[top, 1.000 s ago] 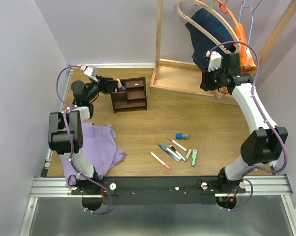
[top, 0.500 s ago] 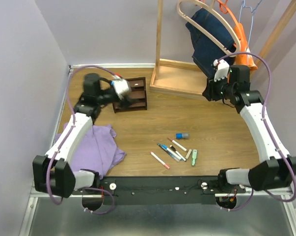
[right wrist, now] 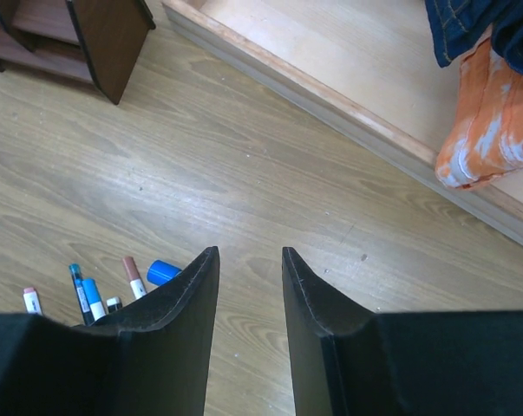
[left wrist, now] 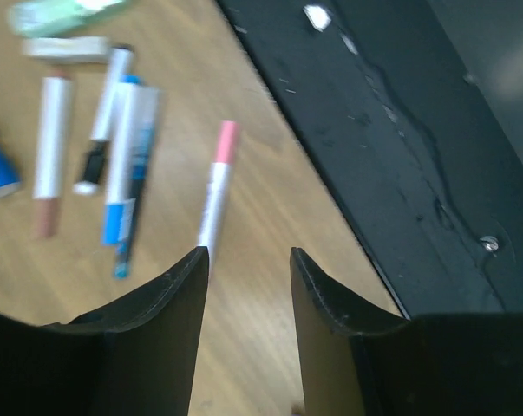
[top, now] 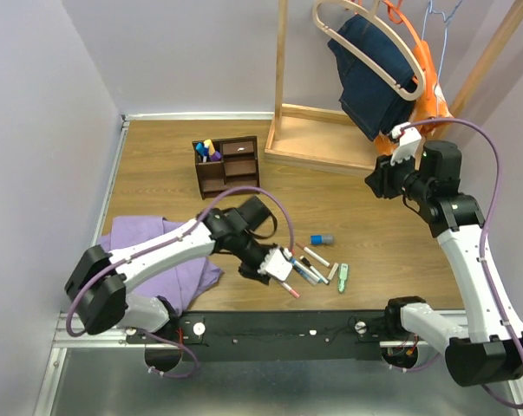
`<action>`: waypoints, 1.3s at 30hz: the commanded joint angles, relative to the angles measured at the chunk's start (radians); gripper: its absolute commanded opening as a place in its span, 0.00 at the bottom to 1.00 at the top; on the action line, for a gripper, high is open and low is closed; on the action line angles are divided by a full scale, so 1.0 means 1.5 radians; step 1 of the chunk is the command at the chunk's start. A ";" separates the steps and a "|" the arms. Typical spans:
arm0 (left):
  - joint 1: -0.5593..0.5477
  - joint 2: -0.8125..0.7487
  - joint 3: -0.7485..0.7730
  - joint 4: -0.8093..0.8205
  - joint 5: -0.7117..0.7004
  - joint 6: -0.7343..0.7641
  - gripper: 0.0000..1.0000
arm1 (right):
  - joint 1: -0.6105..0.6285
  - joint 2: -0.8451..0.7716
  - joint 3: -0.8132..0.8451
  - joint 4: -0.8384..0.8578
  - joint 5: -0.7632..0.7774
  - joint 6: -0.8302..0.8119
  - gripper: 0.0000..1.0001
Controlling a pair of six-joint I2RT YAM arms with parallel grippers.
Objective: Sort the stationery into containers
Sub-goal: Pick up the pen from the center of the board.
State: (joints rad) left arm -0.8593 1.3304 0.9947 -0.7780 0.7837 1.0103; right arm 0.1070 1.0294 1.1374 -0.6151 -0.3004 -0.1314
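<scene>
Several pens and markers (top: 309,263) lie on the wooden table near the front. With them are a stubby blue-grey cylinder (top: 322,239) and a pale green piece (top: 343,277). My left gripper (top: 276,265) is open and empty, low over the left end of this group. In the left wrist view a white pen with a pink cap (left wrist: 216,191) lies just ahead of the left gripper (left wrist: 248,253). The dark brown organiser (top: 229,166) stands at the back left with a few coloured markers (top: 206,150) in one compartment. My right gripper (top: 375,184) is open and empty, high above bare table (right wrist: 250,251).
A purple cloth (top: 161,260) lies at the front left under my left arm. The light wooden rack base (top: 322,139) with hanging clothes (top: 374,61) stands at the back right. The black rail (top: 287,334) runs along the front edge.
My left arm has swung from the organiser forward to the pens near the front. My right arm has shifted a little to the right and toward the front.
</scene>
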 commanded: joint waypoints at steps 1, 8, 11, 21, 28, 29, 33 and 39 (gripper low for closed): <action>-0.072 0.065 -0.016 -0.010 -0.102 0.029 0.49 | -0.012 -0.038 -0.012 -0.006 0.009 -0.010 0.43; -0.119 0.172 0.029 0.039 -0.123 -0.006 0.46 | -0.041 -0.074 -0.025 -0.028 -0.005 -0.001 0.43; -0.133 0.193 0.037 0.049 -0.132 -0.002 0.45 | -0.048 -0.083 -0.037 -0.033 -0.013 0.005 0.43; -0.141 0.240 0.059 0.070 -0.131 -0.008 0.44 | -0.054 -0.089 -0.060 -0.024 -0.025 0.012 0.43; -0.146 0.282 0.075 0.085 -0.136 -0.018 0.42 | -0.054 -0.082 -0.068 -0.014 -0.030 0.016 0.43; -0.145 0.286 0.076 0.085 -0.136 -0.020 0.42 | -0.053 -0.080 -0.068 -0.013 -0.030 0.016 0.43; -0.152 0.295 0.078 0.092 -0.132 -0.030 0.41 | -0.054 -0.078 -0.071 -0.011 -0.030 0.016 0.43; -0.177 0.304 0.080 0.104 -0.137 -0.051 0.41 | -0.054 -0.075 -0.072 -0.007 -0.033 0.016 0.43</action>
State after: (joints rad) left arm -1.0954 1.7687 1.0939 -0.6407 0.5919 0.9642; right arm 0.0322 0.9112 1.0431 -0.6380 -0.3290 -0.1196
